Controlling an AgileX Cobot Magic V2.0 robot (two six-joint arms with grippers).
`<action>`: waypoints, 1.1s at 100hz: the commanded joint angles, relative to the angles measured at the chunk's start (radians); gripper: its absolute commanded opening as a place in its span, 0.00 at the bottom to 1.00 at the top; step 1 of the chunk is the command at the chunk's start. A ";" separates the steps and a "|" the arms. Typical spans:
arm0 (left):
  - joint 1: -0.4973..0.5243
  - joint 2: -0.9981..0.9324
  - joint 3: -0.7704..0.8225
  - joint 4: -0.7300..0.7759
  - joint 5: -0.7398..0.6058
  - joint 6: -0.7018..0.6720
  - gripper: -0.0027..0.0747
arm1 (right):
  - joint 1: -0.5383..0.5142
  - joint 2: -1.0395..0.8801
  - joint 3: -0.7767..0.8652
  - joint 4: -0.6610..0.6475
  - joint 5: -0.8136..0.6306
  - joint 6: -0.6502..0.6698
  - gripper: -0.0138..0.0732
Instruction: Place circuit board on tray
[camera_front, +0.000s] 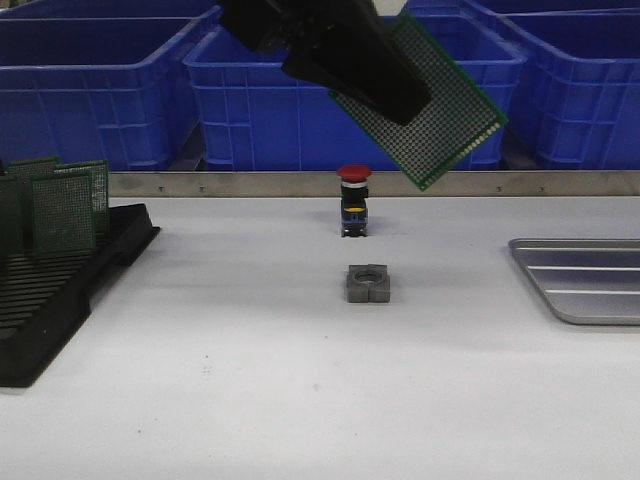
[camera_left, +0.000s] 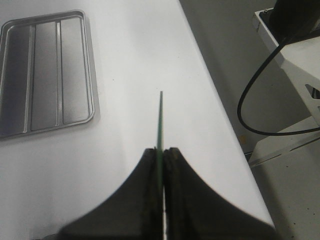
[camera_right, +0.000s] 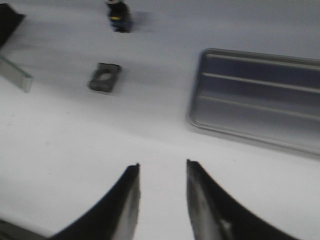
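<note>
A green perforated circuit board (camera_front: 452, 118) hangs tilted high above the middle of the table, and my left gripper (camera_front: 405, 105) is shut on its upper edge. In the left wrist view the board (camera_left: 160, 120) shows edge-on, pinched between the black fingers of that gripper (camera_left: 161, 150). The silver ribbed tray (camera_front: 590, 288) lies flat at the table's right edge, to the right of the board and well below it. It shows bare in both wrist views (camera_left: 45, 75) (camera_right: 260, 95). My right gripper (camera_right: 162, 167) hovers open over bare table next to the tray, holding nothing.
A red-capped push button (camera_front: 354, 200) and a grey metal block (camera_front: 368, 283) stand mid-table under the held board. A black slotted rack (camera_front: 60, 290) with green boards (camera_front: 62, 208) sits at the left. Blue crates (camera_front: 100, 90) line the back. The table edge (camera_left: 220, 115) has a cable beyond it.
</note>
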 joint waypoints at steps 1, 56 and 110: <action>-0.007 -0.045 -0.030 -0.072 0.059 -0.001 0.01 | 0.074 0.070 -0.069 0.099 -0.098 -0.160 0.66; -0.007 -0.045 -0.030 -0.072 0.059 -0.001 0.01 | 0.350 0.528 -0.293 0.228 -0.194 -0.607 0.66; -0.007 -0.045 -0.030 -0.072 0.024 -0.001 0.01 | 0.364 0.631 -0.364 0.267 -0.173 -0.606 0.03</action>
